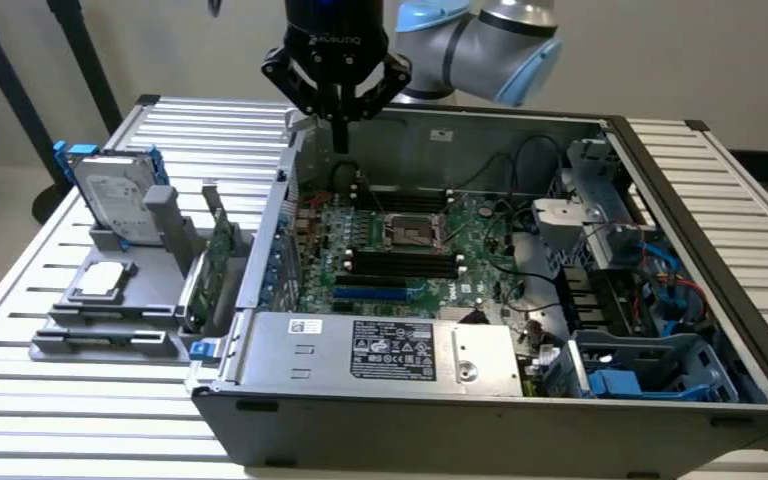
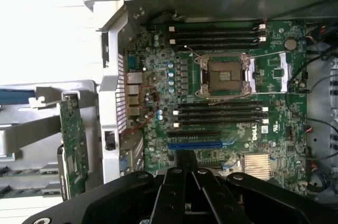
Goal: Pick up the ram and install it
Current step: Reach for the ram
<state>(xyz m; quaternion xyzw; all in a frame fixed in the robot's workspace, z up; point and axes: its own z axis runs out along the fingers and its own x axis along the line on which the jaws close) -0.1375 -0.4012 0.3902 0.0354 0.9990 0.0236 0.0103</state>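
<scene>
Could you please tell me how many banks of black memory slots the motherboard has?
2. The first bank lies between the CPU socket and the blue slot; the second bank lies on the socket's opposite side. None appears hidden.

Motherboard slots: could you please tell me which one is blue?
The single long slot nearest the power supply; the memory slots flanking the processor socket are black.

One open grey metal computer case [image 1: 398,440] stands on one slatted white surface [image 1: 64,430]. The case holds one green motherboard [image 2: 274,145], one square metal-framed processor socket [image 2: 224,76], two banks of long black memory slots [image 2: 216,34] and one blue expansion slot [image 2: 195,145]. Beside the case are one silver hard drive in a blue frame [image 1: 107,195], one green expansion card [image 2: 73,134] and one square silver chip [image 1: 101,282]. There is one black pincer [image 1: 340,140].
</scene>
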